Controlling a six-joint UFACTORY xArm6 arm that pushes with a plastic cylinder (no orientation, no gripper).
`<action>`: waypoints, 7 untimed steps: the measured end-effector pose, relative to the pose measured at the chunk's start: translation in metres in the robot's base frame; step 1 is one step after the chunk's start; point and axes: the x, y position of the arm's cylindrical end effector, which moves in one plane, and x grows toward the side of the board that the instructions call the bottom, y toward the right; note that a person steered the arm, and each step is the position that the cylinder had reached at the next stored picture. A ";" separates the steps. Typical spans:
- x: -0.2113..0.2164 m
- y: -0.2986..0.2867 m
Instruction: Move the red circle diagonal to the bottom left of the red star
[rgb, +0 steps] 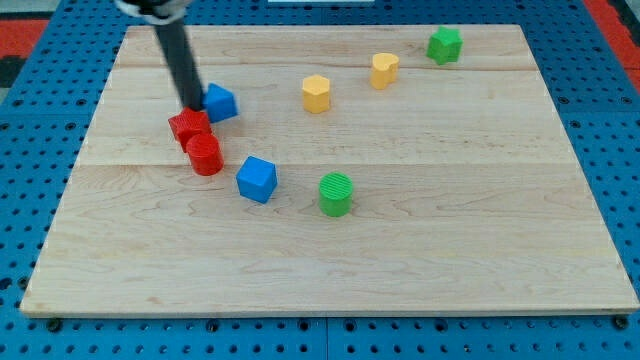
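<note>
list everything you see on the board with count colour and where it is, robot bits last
red star: 1, red, view's left, touching the red circle
red circle: 1, red, just below and slightly right of the star
blue blocks: 2, blue, one right of the star's top, one right of the circle and lower
green blocks: 2, green, round one near the middle, one at the view's top right
yellow blocks: 2, yellow, one top centre, one up and right of it
board: 1, pale wood, on a blue pegboard
my tip: 1, dark rod, at the star's top edge, beside the upper blue block
</note>
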 end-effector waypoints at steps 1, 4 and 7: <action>-0.005 -0.032; 0.036 0.019; 0.134 0.004</action>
